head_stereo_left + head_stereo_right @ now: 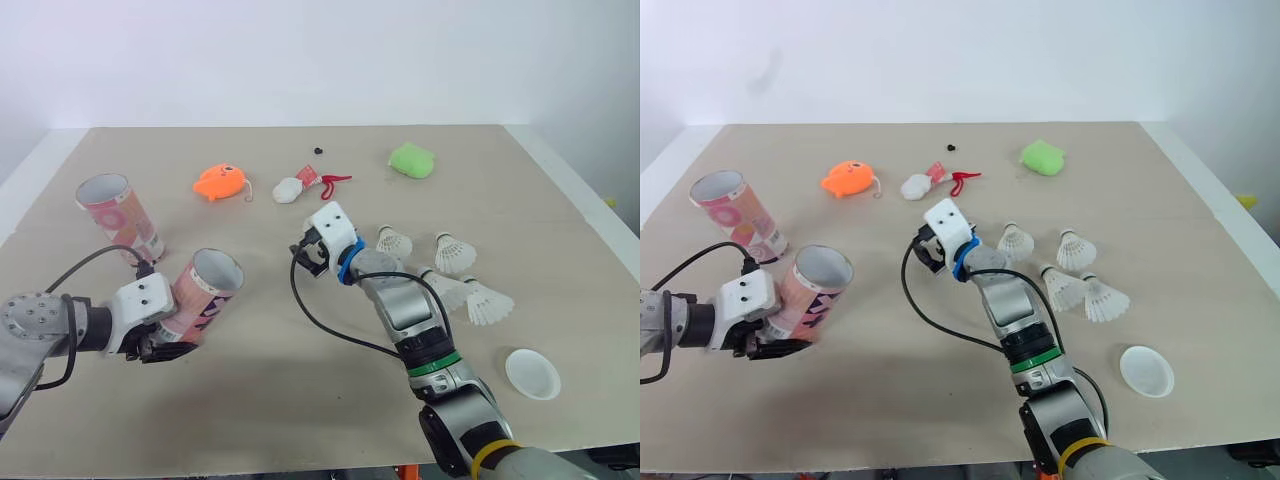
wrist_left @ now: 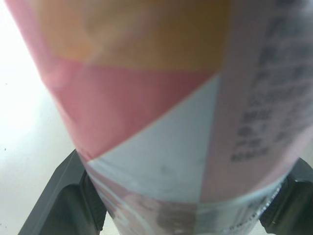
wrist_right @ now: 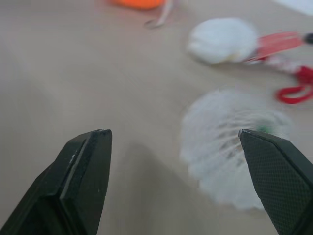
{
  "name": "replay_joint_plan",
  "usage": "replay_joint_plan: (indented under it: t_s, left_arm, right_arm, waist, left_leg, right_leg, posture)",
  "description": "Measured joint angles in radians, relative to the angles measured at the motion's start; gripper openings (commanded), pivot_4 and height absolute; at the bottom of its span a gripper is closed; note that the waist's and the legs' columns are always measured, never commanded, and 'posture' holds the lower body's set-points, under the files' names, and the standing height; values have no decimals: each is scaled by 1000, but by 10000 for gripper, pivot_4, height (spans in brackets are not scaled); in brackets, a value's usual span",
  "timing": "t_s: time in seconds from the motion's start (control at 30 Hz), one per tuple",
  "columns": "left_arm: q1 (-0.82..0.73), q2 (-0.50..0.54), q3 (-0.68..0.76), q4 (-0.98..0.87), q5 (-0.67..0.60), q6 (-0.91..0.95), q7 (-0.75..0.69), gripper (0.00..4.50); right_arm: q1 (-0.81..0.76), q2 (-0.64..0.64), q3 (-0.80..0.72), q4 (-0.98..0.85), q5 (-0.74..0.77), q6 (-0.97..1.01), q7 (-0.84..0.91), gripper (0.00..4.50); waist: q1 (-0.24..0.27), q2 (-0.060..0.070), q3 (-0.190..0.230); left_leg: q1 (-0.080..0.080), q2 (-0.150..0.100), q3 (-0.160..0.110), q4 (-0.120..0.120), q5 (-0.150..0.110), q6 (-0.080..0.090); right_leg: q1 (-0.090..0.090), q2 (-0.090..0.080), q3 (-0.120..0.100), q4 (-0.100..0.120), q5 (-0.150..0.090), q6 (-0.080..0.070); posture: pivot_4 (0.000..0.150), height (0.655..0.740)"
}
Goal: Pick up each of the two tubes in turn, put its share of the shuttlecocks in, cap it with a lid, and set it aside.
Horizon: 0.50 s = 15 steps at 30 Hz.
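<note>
My left gripper (image 1: pixel 162 343) is shut on the lower end of a pink patterned tube (image 1: pixel 204 290), held tilted above the table with its open mouth facing up and to the right. The tube (image 2: pixel 161 122) sits close between the fingers (image 2: pixel 63 200) in the left wrist view. A second pink tube (image 1: pixel 118 215) stands upright at the left. My right gripper (image 1: pixel 306 252) hovers open near the table's middle. A blurred white shuttlecock (image 3: pixel 230 147) shows just beyond its fingers, ungripped. Several shuttlecocks (image 1: pixel 455 253) lie to its right, and a white lid (image 1: pixel 532 373) rests at the front right.
Small toys lie at the back of the table (image 1: pixel 250 400): an orange one (image 1: pixel 221 182), a white one with a red cord (image 1: pixel 290 189) and a green one (image 1: pixel 412 160). A tiny black item (image 1: pixel 318 151) lies behind them.
</note>
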Motion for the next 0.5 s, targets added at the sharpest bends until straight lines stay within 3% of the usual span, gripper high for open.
replay_joint_plan:
  t_s: [0.4, 0.5]
  left_arm:
    - [-32, 1, -26, 18, 11, -9, -10, 33721]
    - [-34, 1, -27, 17, 11, -7, -10, 33721]
  right_arm:
    - [-50, 75, -122, 144, 97, -9, -104, 44146]
    - [-88, 95, -148, 250, 120, -54, -128, 36758]
  waist:
    - [0, 0, 0]
    - [0, 0, 0]
  left_leg:
    - [-1, -1, -2, 0, 3, 0]
    - [-1, -1, -2, 0, 3, 0]
  right_leg:
    - [0, 0, 0, 0, 2, 2]
    - [0, 0, 0, 0, 2, 2]
  posture:
    - [1500, 7400]
    - [1500, 7400]
